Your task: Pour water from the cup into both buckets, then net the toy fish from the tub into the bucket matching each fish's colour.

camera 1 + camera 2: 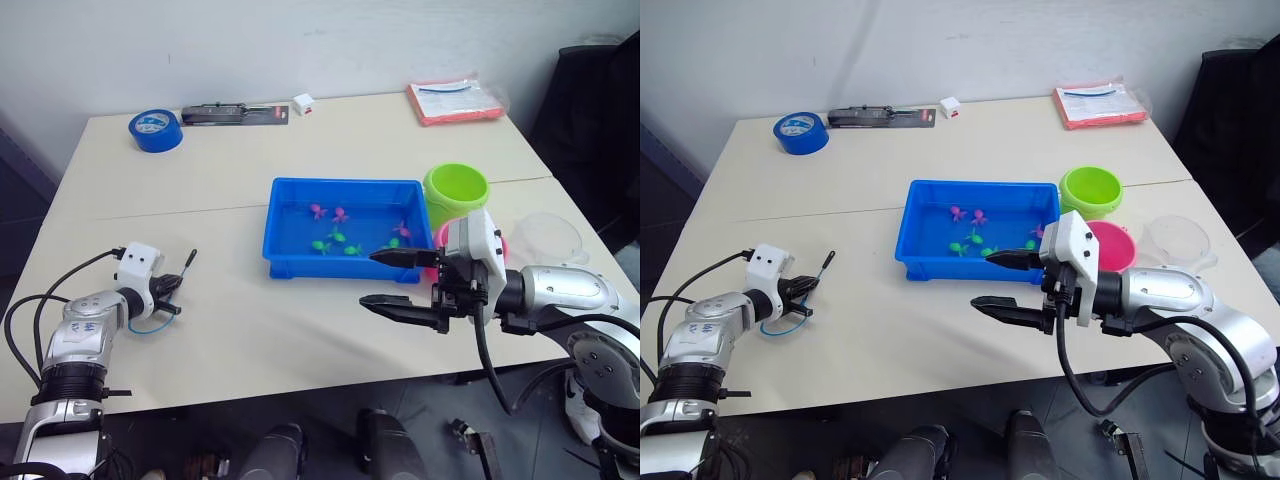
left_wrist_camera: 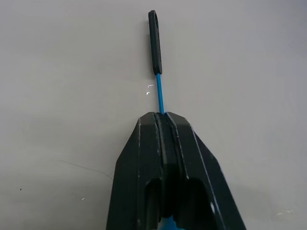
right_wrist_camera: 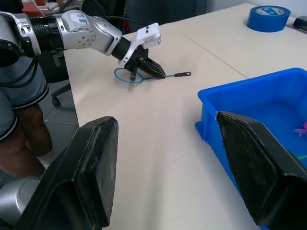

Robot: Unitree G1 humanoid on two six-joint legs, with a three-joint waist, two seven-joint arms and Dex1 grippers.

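Observation:
My left gripper (image 1: 172, 290) is shut on the thin stick of the net (image 3: 128, 75), low over the table at the front left. The net's blue hoop lies behind the fingers and its dark handle end (image 2: 154, 40) points ahead. The blue tub (image 1: 340, 185) sits mid-table with green toy fish (image 1: 322, 245) and pink fish (image 1: 318, 210) inside. My right gripper (image 1: 385, 280) hangs open just in front of the tub's near right corner, holding nothing. Behind it stand the lime green bucket (image 1: 455, 190), the pink bucket (image 1: 1110, 245) and the clear cup (image 1: 1178, 240).
At the table's far side lie a blue tape roll (image 1: 155, 130), a black packaged tool (image 1: 235, 114), a small white cube (image 1: 303, 104) and a red pouch (image 1: 455, 100). A dark chair (image 1: 590, 100) stands off the right edge.

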